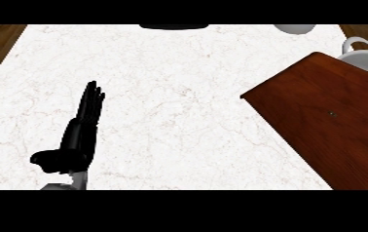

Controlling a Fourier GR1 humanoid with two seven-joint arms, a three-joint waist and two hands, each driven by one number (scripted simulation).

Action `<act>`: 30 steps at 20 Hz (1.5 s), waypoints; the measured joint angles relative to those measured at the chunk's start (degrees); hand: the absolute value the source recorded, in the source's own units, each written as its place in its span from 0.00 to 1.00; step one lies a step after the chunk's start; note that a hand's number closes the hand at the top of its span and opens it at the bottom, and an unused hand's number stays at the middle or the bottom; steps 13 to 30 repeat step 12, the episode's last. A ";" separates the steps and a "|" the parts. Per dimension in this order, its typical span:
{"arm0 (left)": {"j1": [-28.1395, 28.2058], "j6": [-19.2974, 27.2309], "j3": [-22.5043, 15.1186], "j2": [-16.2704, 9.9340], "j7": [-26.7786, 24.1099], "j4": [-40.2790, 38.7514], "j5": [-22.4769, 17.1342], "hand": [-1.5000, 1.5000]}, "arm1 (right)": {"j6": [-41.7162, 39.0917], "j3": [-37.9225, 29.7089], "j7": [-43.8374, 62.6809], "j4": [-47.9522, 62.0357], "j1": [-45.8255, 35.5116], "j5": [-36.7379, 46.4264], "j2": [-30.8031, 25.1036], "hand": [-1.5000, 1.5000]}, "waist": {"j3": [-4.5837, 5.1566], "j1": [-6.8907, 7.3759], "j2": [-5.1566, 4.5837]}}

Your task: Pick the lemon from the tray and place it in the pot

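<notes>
**Resting hand beside a bare tray**

Spanning nearly the whole head view was the white marbled counter (pixel 179 104), the largest surface shown. Next in size, the dark reddish-brown wooden tray (pixel 323 119) lay at the right, turned at an angle so that one corner pointed toward the counter's middle; a single tiny dark speck marked its top, too small to identify. No lemon could be made out on the visible part of the tray or elsewhere, so its position and appearance could not be told. The left hand (pixel 79 133) lay over the counter's lower left, well apart from the tray, its fingers straight, pressed together and holding nothing, thumb folded out to the side. Along the far edge sat a dark rounded object (pixel 174 26), cut off by the frame. At the upper right were a white rounded vessel (pixel 295 28) and a white handled vessel (pixel 355 53), both only partly visible.
</notes>
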State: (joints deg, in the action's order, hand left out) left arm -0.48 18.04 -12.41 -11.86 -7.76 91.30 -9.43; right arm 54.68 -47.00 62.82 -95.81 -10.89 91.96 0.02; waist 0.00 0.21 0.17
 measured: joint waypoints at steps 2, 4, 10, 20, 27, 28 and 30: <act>0.19 -0.03 -0.05 0.32 -0.18 -0.09 0.11 0.50 | -0.19 2.36 1.33 -2.46 4.14 -0.43 0.00 0.00 | 0.01 -0.15 0.01; -0.12 -0.44 0.36 0.68 -1.20 -1.51 0.00 0.50 | -0.81 4.56 2.87 -5.37 7.20 0.02 0.00 0.00 | 0.00 -0.35 -0.03; 0.91 -0.94 0.92 0.37 -1.84 -1.25 0.04 0.50 | -0.28 6.54 6.04 -12.65 14.67 1.52 0.00 0.00 | -0.01 -0.70 0.03; 1.05 -0.68 0.68 0.97 -2.58 -1.94 0.43 0.50 | -0.10 6.99 7.15 -14.44 16.80 1.72 0.00 0.00 | -0.02 -0.96 0.01; 1.05 -0.68 0.68 0.97 -2.58 -1.94 0.43 0.50 | -0.10 6.99 7.15 -14.44 16.80 1.72 0.00 0.00 | -0.02 -0.96 0.01; 1.05 -0.68 0.68 0.97 -2.58 -1.94 0.43 0.50 | -0.10 6.99 7.15 -14.44 16.80 1.72 0.00 0.00 | -0.02 -0.96 0.01; 1.05 -0.68 0.68 0.97 -2.58 -1.94 0.43 0.50 | -0.10 6.99 7.15 -14.44 16.80 1.72 0.00 0.00 | -0.02 -0.96 0.01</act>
